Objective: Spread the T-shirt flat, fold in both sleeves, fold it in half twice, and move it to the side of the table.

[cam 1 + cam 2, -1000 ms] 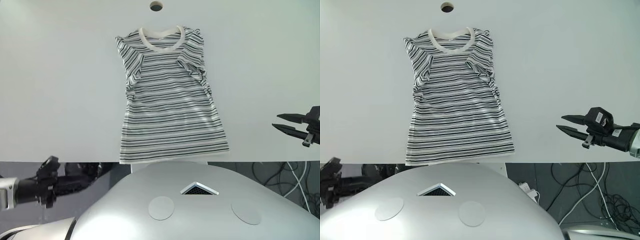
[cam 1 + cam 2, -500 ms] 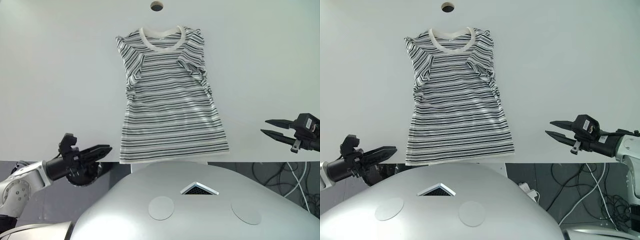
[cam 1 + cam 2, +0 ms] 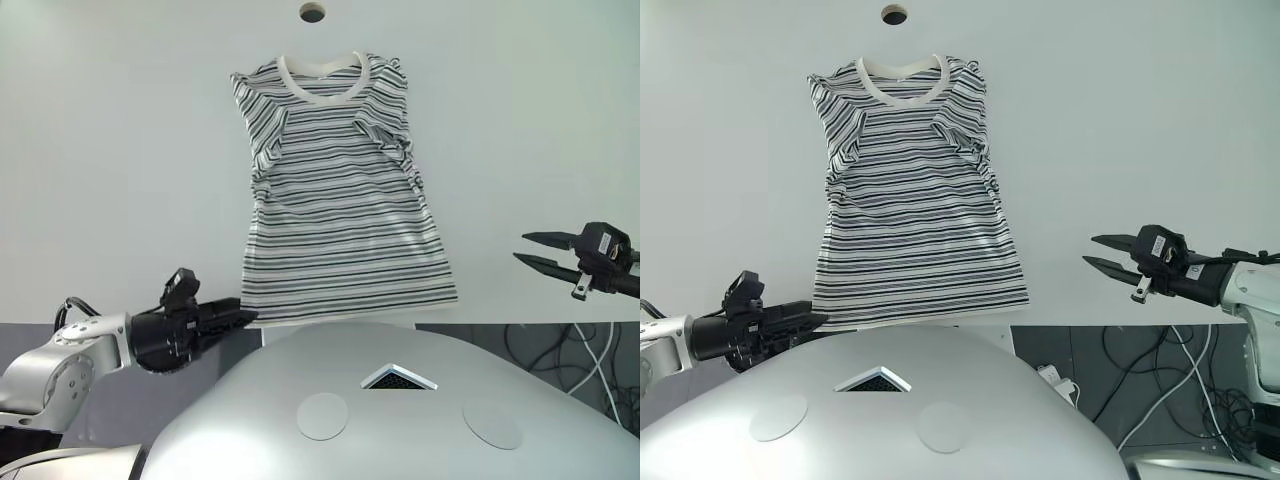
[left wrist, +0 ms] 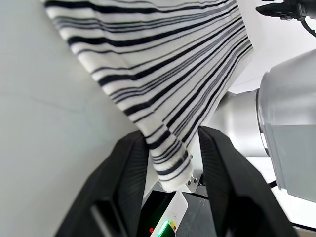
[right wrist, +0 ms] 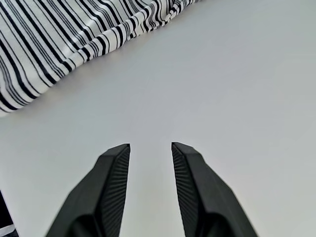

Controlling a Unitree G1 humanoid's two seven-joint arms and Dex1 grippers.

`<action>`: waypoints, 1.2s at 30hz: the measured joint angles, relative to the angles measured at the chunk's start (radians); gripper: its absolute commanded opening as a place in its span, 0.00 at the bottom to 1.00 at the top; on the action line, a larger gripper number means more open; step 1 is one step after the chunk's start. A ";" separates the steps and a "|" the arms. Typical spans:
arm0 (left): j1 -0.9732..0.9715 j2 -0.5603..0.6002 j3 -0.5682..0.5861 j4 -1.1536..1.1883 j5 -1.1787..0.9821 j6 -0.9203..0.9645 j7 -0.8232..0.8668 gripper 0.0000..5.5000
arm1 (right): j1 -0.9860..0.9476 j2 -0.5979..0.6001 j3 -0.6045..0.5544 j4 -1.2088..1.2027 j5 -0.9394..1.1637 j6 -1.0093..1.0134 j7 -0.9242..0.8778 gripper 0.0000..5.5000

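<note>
The black-and-white striped T-shirt [image 3: 340, 190] lies lengthwise on the white table [image 3: 120, 150], collar far, both sleeves tucked in, hem at the near edge. My left gripper [image 3: 240, 318] is at the table's near edge by the hem's left corner. In the left wrist view its fingers [image 4: 129, 168] stand open with that hem corner [image 4: 170, 163] hanging between them. My right gripper [image 3: 521, 247] hovers open over the table's near right part, well apart from the shirt's right side [image 5: 59, 44].
A round hole [image 3: 312, 12] sits in the table beyond the collar. Cables [image 3: 1160, 390] lie on the floor below the near right edge. Bare table stretches on both sides of the shirt.
My left arm has moved right to the hem's left corner. My right gripper has shifted left, closer to the shirt.
</note>
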 measured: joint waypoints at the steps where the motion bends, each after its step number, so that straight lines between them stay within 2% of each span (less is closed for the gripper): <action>1: -0.003 0.001 -0.002 -0.001 0.003 0.002 -0.001 0.33 | 0.010 0.000 0.001 -0.015 -0.006 -0.001 0.000 0.29; 3: -0.010 0.007 -0.006 -0.001 0.003 0.007 -0.002 0.33 | 0.019 0.001 0.001 -0.027 -0.009 -0.005 0.000 0.29; 12: -0.034 0.017 -0.043 0.014 0.011 0.071 -0.008 0.01 | 0.057 0.008 0.027 -0.093 -0.036 -0.062 0.001 0.30; 18: -0.044 0.017 -0.045 0.019 0.012 0.081 -0.008 0.00 | 0.055 0.006 0.064 -0.093 0.008 0.005 0.029 0.30; 29: -0.038 -0.005 -0.037 0.017 0.021 0.071 -0.006 0.00 | -0.070 -0.053 0.197 -0.018 0.226 0.386 0.167 0.30; 36: -0.037 -0.011 -0.049 0.009 0.049 0.040 -0.012 0.00 | -0.151 -0.080 0.305 0.001 0.271 0.561 0.182 0.30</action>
